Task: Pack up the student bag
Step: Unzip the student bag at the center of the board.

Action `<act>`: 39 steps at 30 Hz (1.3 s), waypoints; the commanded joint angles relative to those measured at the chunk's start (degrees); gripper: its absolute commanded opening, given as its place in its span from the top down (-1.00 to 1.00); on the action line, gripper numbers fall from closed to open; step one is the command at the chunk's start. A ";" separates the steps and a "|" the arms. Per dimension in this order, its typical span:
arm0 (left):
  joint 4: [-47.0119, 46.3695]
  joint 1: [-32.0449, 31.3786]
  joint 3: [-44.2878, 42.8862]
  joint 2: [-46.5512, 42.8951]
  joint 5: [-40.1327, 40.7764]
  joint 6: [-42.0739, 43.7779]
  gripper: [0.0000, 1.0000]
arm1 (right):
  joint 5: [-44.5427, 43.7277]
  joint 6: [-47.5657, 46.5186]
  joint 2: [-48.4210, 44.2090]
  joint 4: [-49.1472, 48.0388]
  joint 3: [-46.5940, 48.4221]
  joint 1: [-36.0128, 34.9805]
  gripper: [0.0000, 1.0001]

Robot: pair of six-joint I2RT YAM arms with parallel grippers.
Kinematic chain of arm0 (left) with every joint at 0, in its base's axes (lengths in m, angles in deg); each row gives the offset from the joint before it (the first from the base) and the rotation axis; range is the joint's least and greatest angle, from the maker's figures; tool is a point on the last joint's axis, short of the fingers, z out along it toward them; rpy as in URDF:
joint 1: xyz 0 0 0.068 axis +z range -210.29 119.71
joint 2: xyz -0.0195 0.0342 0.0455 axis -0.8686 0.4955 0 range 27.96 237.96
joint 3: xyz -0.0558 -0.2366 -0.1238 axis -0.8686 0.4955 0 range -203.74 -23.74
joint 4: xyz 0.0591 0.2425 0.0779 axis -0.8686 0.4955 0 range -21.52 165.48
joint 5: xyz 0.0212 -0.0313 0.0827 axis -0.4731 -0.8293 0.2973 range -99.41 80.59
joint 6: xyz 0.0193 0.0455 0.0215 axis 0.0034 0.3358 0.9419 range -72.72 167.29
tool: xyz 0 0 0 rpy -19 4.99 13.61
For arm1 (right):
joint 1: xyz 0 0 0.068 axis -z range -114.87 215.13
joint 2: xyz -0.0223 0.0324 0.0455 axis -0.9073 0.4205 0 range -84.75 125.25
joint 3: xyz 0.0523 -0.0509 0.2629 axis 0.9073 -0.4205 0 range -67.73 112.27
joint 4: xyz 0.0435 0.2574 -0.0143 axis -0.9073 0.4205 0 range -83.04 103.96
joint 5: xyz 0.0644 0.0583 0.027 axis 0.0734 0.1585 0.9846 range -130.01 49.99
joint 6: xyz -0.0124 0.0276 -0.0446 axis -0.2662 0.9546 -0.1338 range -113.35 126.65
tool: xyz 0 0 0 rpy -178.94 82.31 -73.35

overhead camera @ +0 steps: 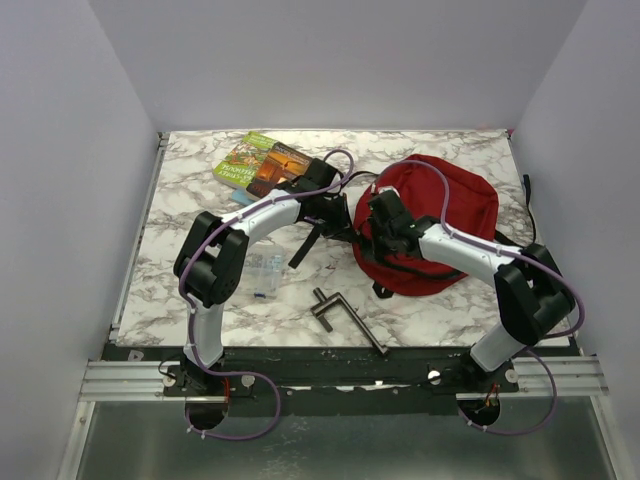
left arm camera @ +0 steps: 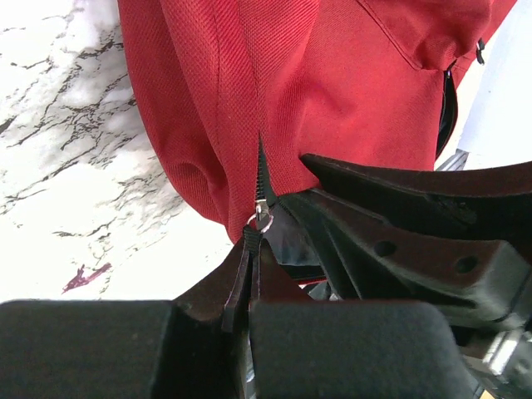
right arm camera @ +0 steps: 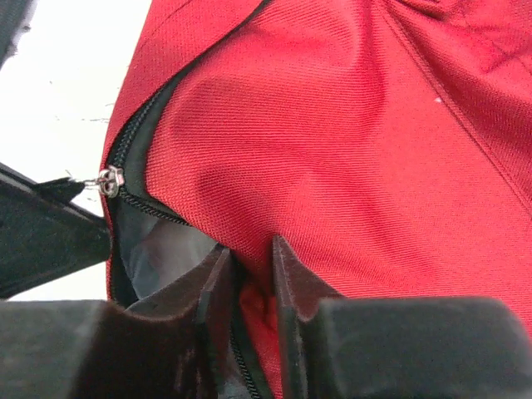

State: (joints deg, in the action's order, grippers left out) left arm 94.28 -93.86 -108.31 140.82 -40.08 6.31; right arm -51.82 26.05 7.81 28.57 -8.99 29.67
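The student bag [overhead camera: 440, 200], dark red, lies at the right middle of the marble table [overhead camera: 180, 200]. My left gripper [left arm camera: 252, 249] is at the bag's left side, shut on the black pull tab [left arm camera: 250, 239] of the zipper slider [left arm camera: 262, 218]. The zipper is partly undone, and dark lining [right arm camera: 154, 245] shows in the gap. My right gripper [right arm camera: 249, 249] is closing on the red fabric edge beside that opening, one finger inside the gap and one outside. From above, both grippers [overhead camera: 345, 215] [overhead camera: 385, 225] meet at the bag's left side.
A colourful book [overhead camera: 262, 165] lies at the back left. A small clear pouch [overhead camera: 262, 272] sits near the left arm. A black angled metal tool [overhead camera: 345, 312] lies at the front middle. The bag's black strap [overhead camera: 308, 240] trails left of the bag.
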 commanded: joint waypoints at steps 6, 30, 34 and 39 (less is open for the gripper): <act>-0.87 -0.02 2.42 -4.31 5.63 -2.74 1.00 | -9.73 4.90 -6.87 -4.20 -5.44 -0.19 0.99; 11.38 2.45 -16.30 8.09 7.03 3.42 1.00 | -10.54 14.35 -25.40 -1.02 -16.65 -0.12 0.99; 8.97 2.36 -7.18 1.85 2.66 5.06 1.00 | -13.40 12.09 -22.02 0.09 -13.91 -0.13 0.99; 7.06 2.06 -1.07 -2.44 -5.38 6.89 1.00 | -18.66 11.65 -17.76 3.34 -9.81 -0.01 0.99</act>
State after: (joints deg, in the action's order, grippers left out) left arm 102.81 -93.99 -112.42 142.63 -42.09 9.44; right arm -60.24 38.92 -12.34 23.67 -21.73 29.04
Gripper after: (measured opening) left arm 0.009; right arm 0.007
